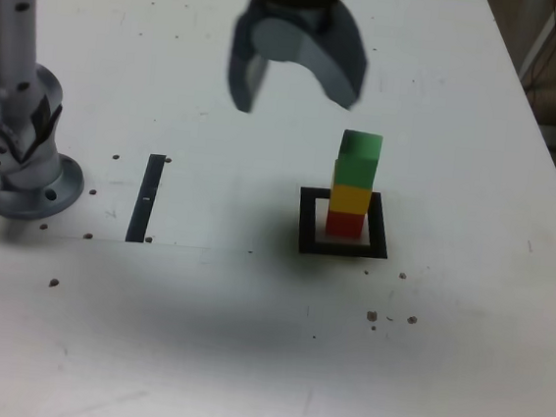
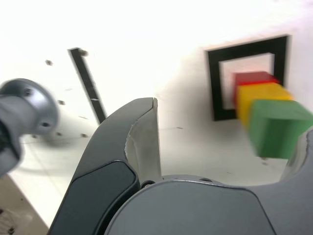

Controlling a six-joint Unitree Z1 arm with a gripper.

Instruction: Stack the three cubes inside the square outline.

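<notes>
Exterior view: on the white table (image 1: 243,363), the square outline (image 1: 342,249) frames the red cube (image 1: 346,223), which carries the yellow cube (image 1: 350,197) and then the green cube (image 1: 359,157), the green one slightly offset. Beyond and above the stack, toward the exterior view's left, the gripper (image 1: 296,88) hangs with fingers spread, holding nothing.

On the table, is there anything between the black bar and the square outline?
No. In the exterior view only bare white table lies between the black bar and the square outline.
</notes>
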